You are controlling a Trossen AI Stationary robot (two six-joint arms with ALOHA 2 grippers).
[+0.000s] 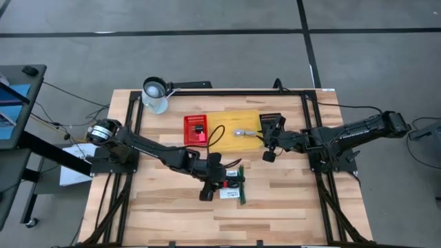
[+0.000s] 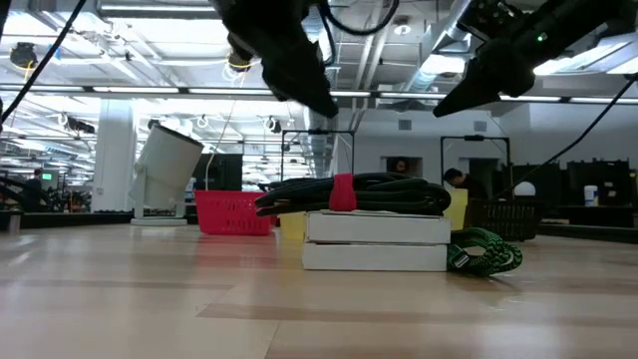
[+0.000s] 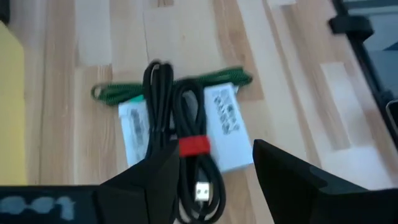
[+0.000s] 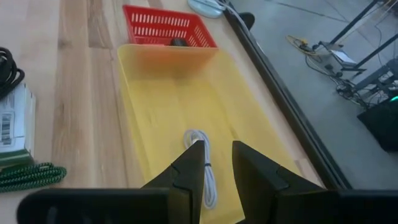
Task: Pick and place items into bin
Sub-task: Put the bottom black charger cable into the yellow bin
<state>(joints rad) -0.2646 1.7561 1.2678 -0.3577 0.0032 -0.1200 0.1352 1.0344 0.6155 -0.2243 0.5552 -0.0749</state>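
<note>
Above coiled black cable, left claw open

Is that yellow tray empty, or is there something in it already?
Not empty. The yellow tray holds a coiled white cable, seen in both the right wrist and high views.

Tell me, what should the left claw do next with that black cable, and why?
Probably lower straight down and close. The left claw hovers open above the coiled black cable, whose red band lies between its fingers. The cable rests on the white packets, not yet gripped, and the yellow bin sits nearby for the drop.
</note>
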